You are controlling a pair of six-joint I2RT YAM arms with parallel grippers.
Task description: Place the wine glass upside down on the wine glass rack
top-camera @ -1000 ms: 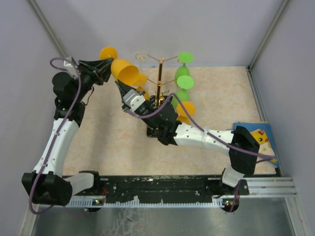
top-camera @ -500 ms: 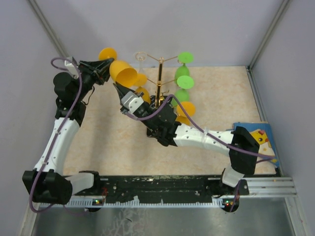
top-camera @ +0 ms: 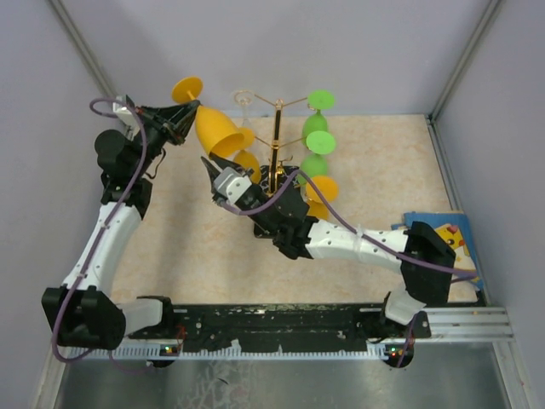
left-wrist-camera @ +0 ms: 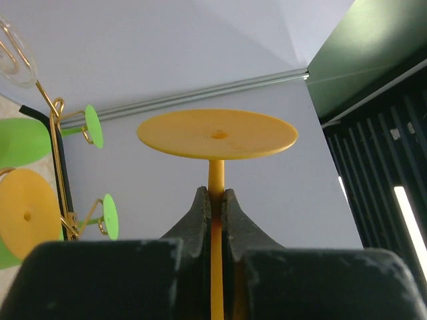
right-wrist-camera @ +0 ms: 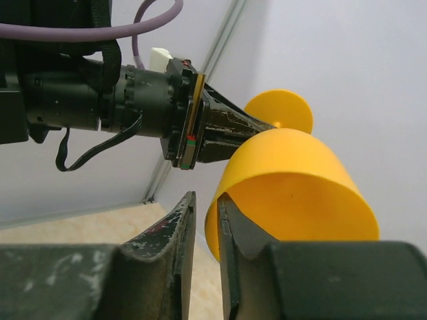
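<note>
Holding the orange wine glass (top-camera: 215, 129) by its stem, the left end effector (left-wrist-camera: 215, 197) is clenched; the right end effector (right-wrist-camera: 205, 200) (beside the bowl) stands slightly parted, empty. Glass is aloft, left of the wine glass rack (top-camera: 277, 128), not yet hung.

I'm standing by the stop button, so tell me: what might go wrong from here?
1. The left gripper pinches only the thin stem, so the glass may swivel or slip.
2. The right gripper is barely open at the rim; pulling away might snag it.
3. The rack carries other glasses; hanging this one may knock them.
</note>
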